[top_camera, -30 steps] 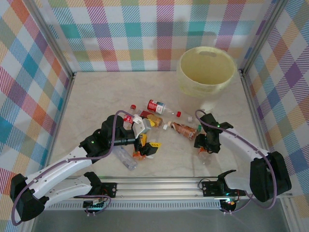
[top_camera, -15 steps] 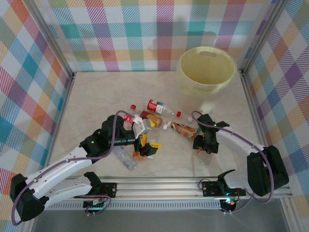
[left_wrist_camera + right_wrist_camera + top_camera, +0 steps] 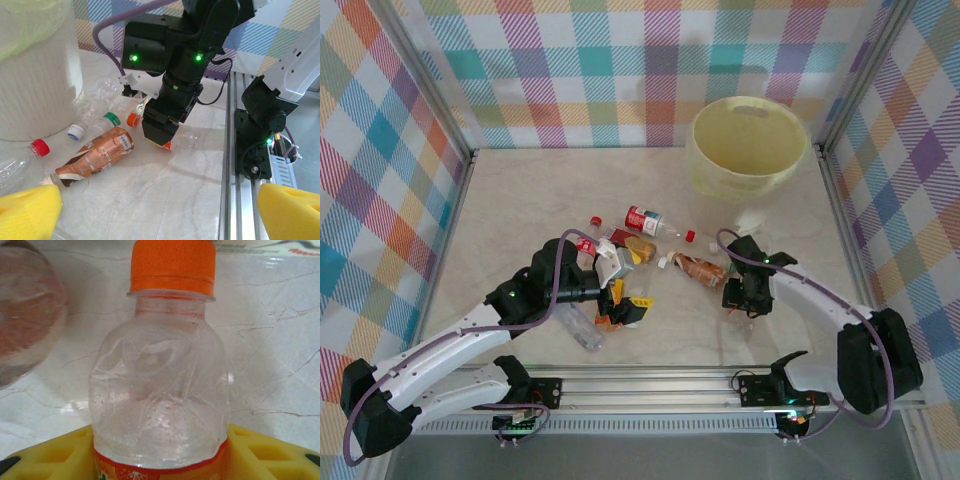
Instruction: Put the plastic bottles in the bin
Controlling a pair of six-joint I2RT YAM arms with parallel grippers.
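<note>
Several plastic bottles lie scattered mid-table. My right gripper [image 3: 739, 299] is closing on a clear orange-capped bottle [image 3: 160, 385]; its yellow pads [image 3: 262, 452] are on either side of the orange label. The same bottle's cap [image 3: 132, 119] pokes out beside the black gripper body. A brown-labelled bottle [image 3: 704, 268] lies just left of that grip. My left gripper [image 3: 632, 280] stands open over the left cluster, its yellow pads [image 3: 27, 210] wide apart with bare table between them. The pale yellow bin [image 3: 748, 146] stands at the back right.
A red-labelled bottle [image 3: 645, 220] and a red-capped one [image 3: 595, 222] lie behind the cluster. A crushed clear bottle [image 3: 580, 326] lies near my left forearm. Bottles with green [image 3: 114, 119], blue-white [image 3: 76, 131] and red caps [image 3: 39, 147] sit near the bin wall [image 3: 35, 80]. The metal rail [image 3: 650, 382] runs along the front.
My right gripper has closed further around the orange-capped bottle and shifted slightly left. The left arm has not moved.
</note>
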